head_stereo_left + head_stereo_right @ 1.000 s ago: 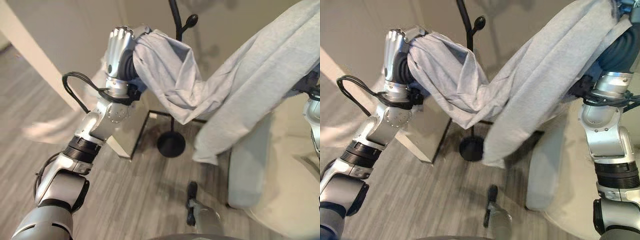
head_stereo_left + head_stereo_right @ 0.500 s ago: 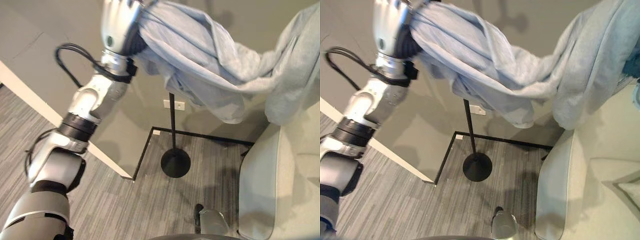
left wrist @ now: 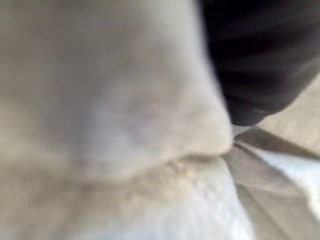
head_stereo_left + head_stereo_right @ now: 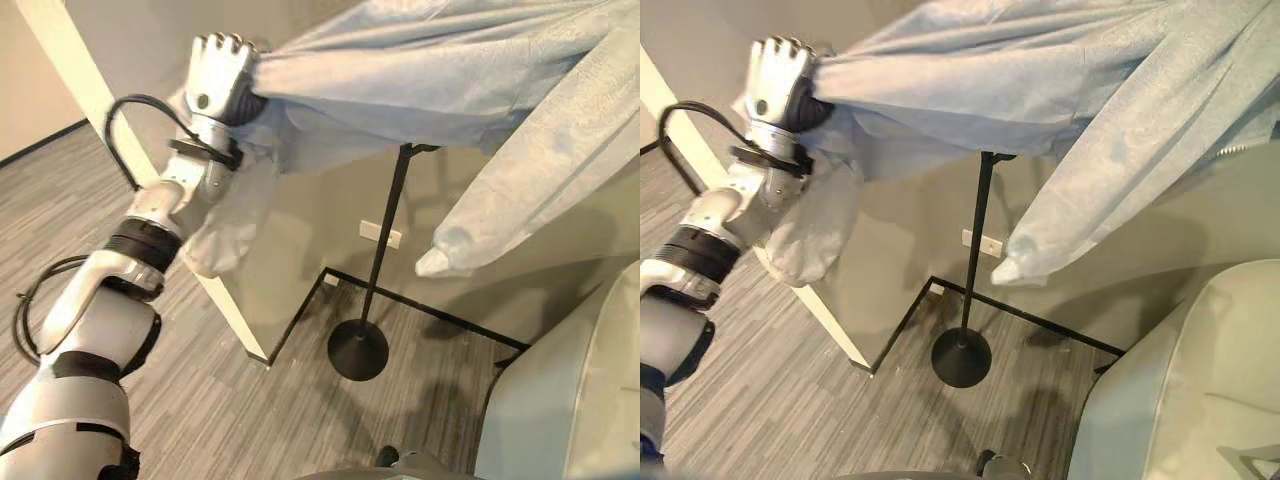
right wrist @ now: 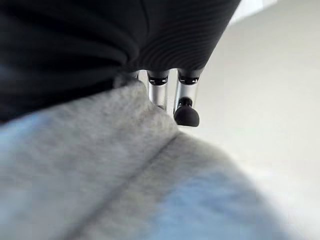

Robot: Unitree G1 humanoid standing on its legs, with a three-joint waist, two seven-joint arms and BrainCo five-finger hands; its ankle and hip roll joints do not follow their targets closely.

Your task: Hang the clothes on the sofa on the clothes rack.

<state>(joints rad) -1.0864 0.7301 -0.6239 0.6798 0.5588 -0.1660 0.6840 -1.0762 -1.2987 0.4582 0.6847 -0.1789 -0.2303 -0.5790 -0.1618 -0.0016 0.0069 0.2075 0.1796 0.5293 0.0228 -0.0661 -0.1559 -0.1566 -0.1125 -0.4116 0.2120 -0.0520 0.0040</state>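
A light grey garment point(image 4: 430, 70) is stretched high across the room, in front of the upper part of the black clothes rack pole point(image 4: 385, 245). My left hand point(image 4: 220, 75) is shut on its left end, and cloth point(image 3: 110, 125) covers the palm in the left wrist view. One sleeve point(image 4: 1040, 235) hangs down right of the pole and another fold point(image 4: 222, 225) droops under my left wrist. In the right wrist view, my right hand point(image 5: 165, 92) has the grey cloth point(image 5: 100, 170) bunched against it. The rack's round base point(image 4: 961, 357) stands on the floor.
A pale sofa point(image 4: 1180, 400) fills the lower right, close to the rack base. A beige wall with a white corner post point(image 4: 235, 320) stands behind and left of the rack. Grey plank floor point(image 4: 250, 420) lies open at the lower left.
The view has tilted up and shifted. The garment, sagging in loose folds half a second ago, is now pulled out nearly flat in front of the rack's pole between my two hands.
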